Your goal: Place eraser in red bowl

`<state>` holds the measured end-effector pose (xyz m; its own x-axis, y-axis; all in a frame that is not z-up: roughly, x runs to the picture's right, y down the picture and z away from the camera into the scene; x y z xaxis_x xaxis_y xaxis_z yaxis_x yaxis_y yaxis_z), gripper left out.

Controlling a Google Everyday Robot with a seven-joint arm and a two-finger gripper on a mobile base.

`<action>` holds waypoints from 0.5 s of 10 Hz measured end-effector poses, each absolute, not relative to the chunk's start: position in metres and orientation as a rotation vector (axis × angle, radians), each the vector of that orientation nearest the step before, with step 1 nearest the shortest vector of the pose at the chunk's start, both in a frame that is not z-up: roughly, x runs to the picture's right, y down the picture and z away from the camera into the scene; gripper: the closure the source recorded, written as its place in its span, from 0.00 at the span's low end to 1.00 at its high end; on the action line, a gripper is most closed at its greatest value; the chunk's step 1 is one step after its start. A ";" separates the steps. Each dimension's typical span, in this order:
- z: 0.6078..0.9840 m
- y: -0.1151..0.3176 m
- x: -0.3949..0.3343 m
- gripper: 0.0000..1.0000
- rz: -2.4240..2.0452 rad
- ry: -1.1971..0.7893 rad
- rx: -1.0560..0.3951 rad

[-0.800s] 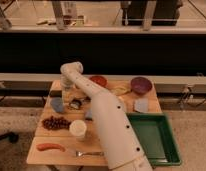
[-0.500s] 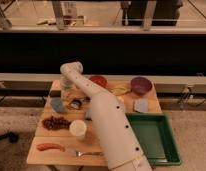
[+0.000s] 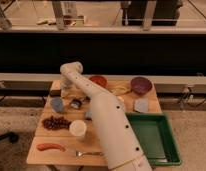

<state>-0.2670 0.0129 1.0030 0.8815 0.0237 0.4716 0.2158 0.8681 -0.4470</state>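
Shows the pale tool point(image 3: 75, 103) low over the back-left of the wooden surface point(image 3: 46, 150), just beside a grey-blue cup point(image 3: 57, 104); cannot tell its state, whether spread or pinching. Seems to find the small tan-brown rectangular eraser point(image 3: 55, 86) at the back-left corner, near the tool and apart from the small round orange-red bowl point(image 3: 98, 80). Risks closing on the cup instead, or tipping it with the white arm point(image 3: 108, 125) during the carry. Risks releasing short of the rim, or into the dark purple bowl point(image 3: 141, 85) farther right.
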 end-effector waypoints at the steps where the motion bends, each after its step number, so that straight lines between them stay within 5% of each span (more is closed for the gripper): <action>1: 1.005 0.015 -0.266 0.61 -0.105 -0.485 -0.515; 3: 1.006 0.015 -0.263 0.80 -0.106 -0.486 -0.510; 5: 1.004 0.014 -0.263 0.88 -0.109 -0.486 -0.509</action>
